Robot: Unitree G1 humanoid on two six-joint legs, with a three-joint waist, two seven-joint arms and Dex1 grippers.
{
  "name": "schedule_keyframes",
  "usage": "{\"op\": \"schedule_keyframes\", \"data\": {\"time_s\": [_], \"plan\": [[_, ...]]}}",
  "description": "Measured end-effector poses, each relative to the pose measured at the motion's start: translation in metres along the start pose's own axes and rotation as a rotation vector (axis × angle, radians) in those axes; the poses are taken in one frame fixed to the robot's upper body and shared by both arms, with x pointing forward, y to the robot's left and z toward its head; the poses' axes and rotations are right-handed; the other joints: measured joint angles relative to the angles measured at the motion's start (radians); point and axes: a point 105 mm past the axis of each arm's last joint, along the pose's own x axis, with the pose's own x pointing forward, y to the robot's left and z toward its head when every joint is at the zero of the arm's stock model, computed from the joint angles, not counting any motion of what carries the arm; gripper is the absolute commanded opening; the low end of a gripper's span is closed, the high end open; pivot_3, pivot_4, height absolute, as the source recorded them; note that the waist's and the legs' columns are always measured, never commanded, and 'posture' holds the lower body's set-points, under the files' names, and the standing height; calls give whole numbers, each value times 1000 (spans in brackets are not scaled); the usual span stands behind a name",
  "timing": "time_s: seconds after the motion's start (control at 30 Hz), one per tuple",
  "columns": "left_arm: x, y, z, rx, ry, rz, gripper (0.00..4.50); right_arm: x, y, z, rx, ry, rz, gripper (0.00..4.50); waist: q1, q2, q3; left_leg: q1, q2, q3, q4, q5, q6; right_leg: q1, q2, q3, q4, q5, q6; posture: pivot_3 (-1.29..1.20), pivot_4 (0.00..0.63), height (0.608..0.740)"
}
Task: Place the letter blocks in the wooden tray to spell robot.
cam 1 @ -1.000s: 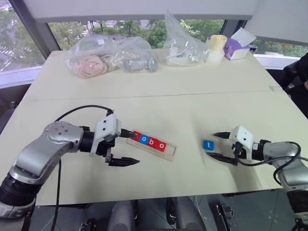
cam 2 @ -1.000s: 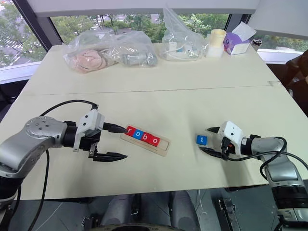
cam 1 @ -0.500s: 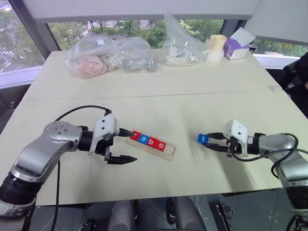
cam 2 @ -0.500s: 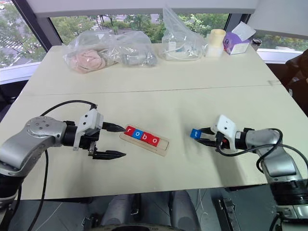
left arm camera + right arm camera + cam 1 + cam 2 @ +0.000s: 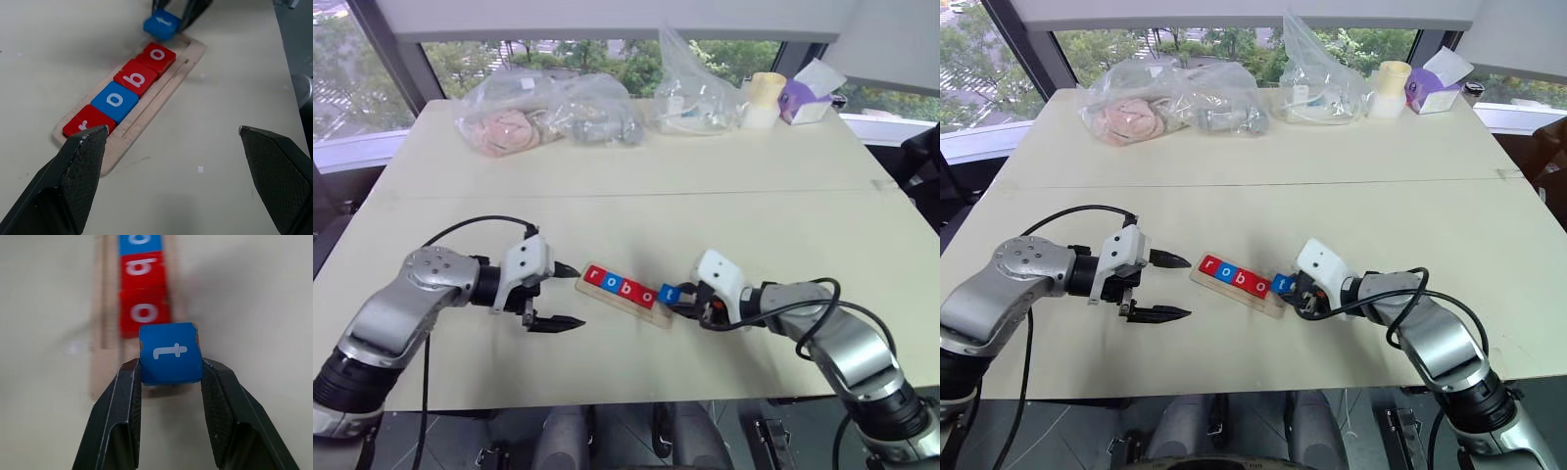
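Right wrist view: the blue t block (image 5: 170,354) is clamped by the right gripper (image 5: 171,369) over the wooden tray (image 5: 101,352)'s last empty slot, while the left gripper (image 5: 171,142) is held wide open nearby.

On the pale tabletop (image 5: 1263,211), the long light-wood tray (image 5: 1234,286) holds red, blue, red and red letter tiles (image 5: 1231,276), with the right gripper (image 5: 1291,292) clamping a blue tile (image 5: 1280,284) at the tray's four-o'clock end.
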Motion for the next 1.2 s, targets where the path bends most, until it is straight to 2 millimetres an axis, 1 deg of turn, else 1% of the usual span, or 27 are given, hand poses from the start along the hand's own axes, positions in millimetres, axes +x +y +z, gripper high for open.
{"op": "schedule_keyframes", "data": {"time_s": [0.07, 0.37, 0.5, 0.63, 0.8, 0.87, 0.9, 0.97, 1.03, 1.13, 1.2], "plan": [[0, -1, -1, -5, 1, 1, 4500, 0, 3, 1, -10, 4, 3, 1123, -1, 0, 0, 0, 0, 0, 0, 0, 0, 0, 0, 0, 0, 0, 0, 0, 150, 739], [3, -4, 0, -1, -8, 6, 4500, 0, 3, -3, -13, 32, -12, 1123, -1, 0, 0, 0, 0, 0, 0, 0, 0, 0, 0, 0, 0, 0, 0, 0, 150, 739], [4, -8, -7, -26, -5, 0, 4500, 0, 1, -4, -22, 41, -21, 1123, -1, 0, 0, 0, 0, 0, 0, 0, 0, 0, 0, 0, 0, 0, 0, 0, 150, 739], [5, -7, -5, -10, -16, 2, 4500, 2, 2, -2, -38, 38, -20, 1123, -1, 0, 0, 0, 0, 0, 0, 0, 0, 0, 0, 0, 0, 0, 0, 0, 150, 739], [4, -2, -10, -19, -11, 21, 4500, 5, 3, 6, -46, 14, -18, 1123, -1, 0, 0, 0, 0, 0, 0, 0, 0, 0, 0, 0, 0, 0, 0, 0, 150, 739], [4, -1, -10, -22, -12, 26, 4500, 6, 1, 7, -48, 12, -23, 2163, -1, 0, 0, 0, 0, 0, 0, 0, 0, 0, 0, 0, 0, 0, 0, 0, 150, 739], [4, -1, -10, -22, -13, 28, 4500, 6, 1, 6, -45, 14, -25, 2520, -1, 0, 0, 0, 0, 0, 0, 0, 0, 0, 0, 0, 0, 0, 0, 0, 150, 739], [5, 0, -10, -23, -14, 34, 4500, 6, 0, 5, -40, 17, -26, 3554, 0, 0, 0, 0, 0, 0, 0, 0, 0, 0, 0, 0, 0, 0, 0, 0, 150, 739], [5, 0, -10, -22, -14, 40, 4500, 7, 1, 6, -34, 14, -22, 4472, -1, 0, 0, 0, 0, 0, 0, 0, 0, 0, 0, 0, 0, 0, 0, 0, 150, 739], [5, 1, -10, -22, -14, 44, 4500, 8, 2, 7, -24, 7, -14, 4472, -1, 0, 0, 0, 0, 0, 0, 0, 0, 0, 0, 0, 0, 0, 0, 0, 150, 739], [5, 1, -10, -22, -14, 46, 4500, 9, 3, 12, -10, -25, -8, 4472, -1, 0, 0, 0, 0, 0, 0, 0, 0, 0, 0, 0, 0, 0, 0, 0, 150, 739]]}}
